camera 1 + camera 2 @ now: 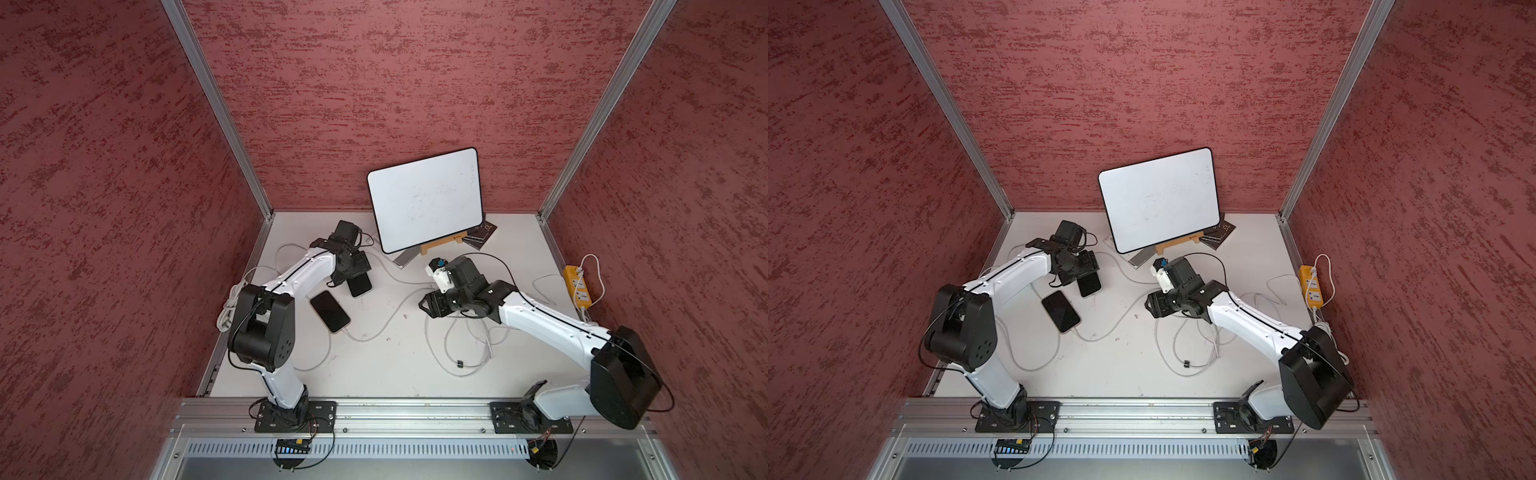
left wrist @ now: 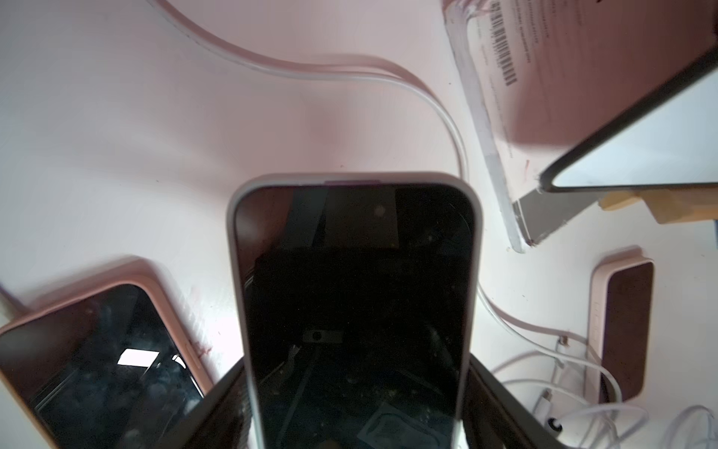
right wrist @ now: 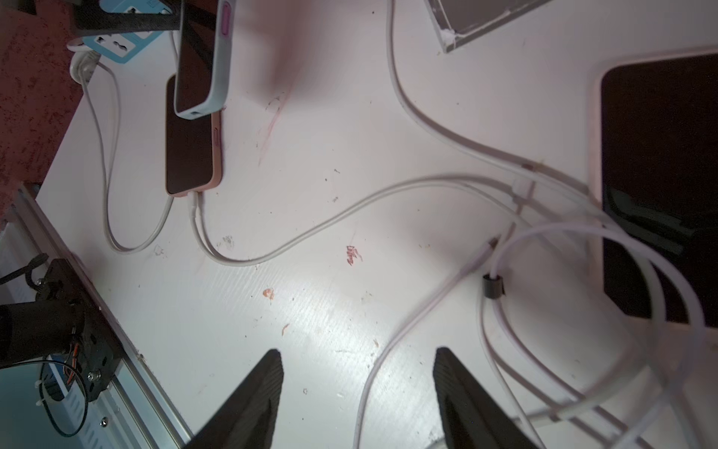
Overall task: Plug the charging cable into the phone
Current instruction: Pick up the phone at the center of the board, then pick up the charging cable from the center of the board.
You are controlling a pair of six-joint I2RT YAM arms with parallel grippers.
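Two jaws differed: my left jaws clamped the phone (image 1: pixel 360 286), free end toward five o'clock; my right jaws, apart and empty at its three o'clock, hung over the loose cable (image 3: pixel 431 303).

Phone (image 1: pixel 360 286) left, cable coil (image 1: pixel 459 364) right, board (image 1: pixel 424 199) behind

Top views evenly lit and sharp; wrist views softer, pink cast, glare streak on the flat white surface (image 3: pixel 311 334), corners blurred and stretched.
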